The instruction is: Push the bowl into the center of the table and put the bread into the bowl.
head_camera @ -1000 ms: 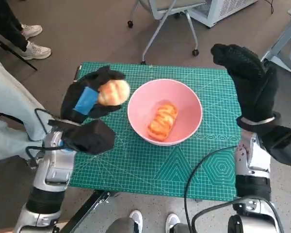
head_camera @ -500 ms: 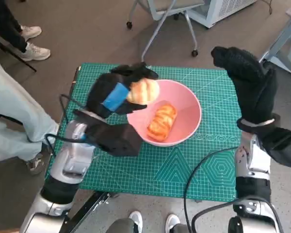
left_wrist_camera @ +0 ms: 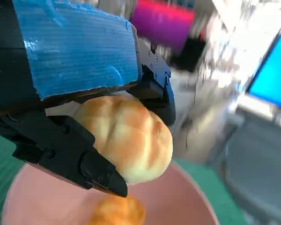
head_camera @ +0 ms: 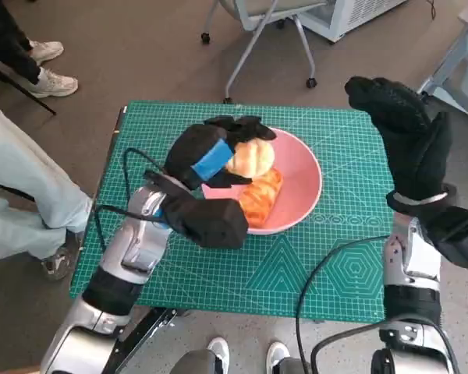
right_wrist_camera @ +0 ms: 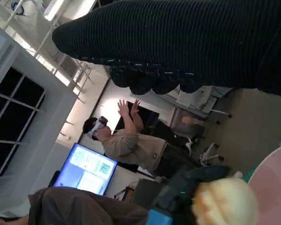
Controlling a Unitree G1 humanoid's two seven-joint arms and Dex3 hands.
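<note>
Your left hand (head_camera: pixel 207 156) grips the bun (head_camera: pixel 250 158), poised over the bowl (head_camera: pixel 300 167) mid-table, another bread (head_camera: pixel 260 197) inside. It looks light and squashy, so hold its sides gently. Your right hand (head_camera: pixel 405 132) hangs raised beside the table, holding nothing, fingers unclear.

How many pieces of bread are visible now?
2. A round pale bun is held by the left hand above the pink bowl; an orange glazed pastry lies inside it.

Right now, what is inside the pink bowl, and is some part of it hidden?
One orange pastry lies in the pink bowl. The left robot hand holds a round bread roll above it, covering the bowl's left side, so that part cannot be seen.
</note>
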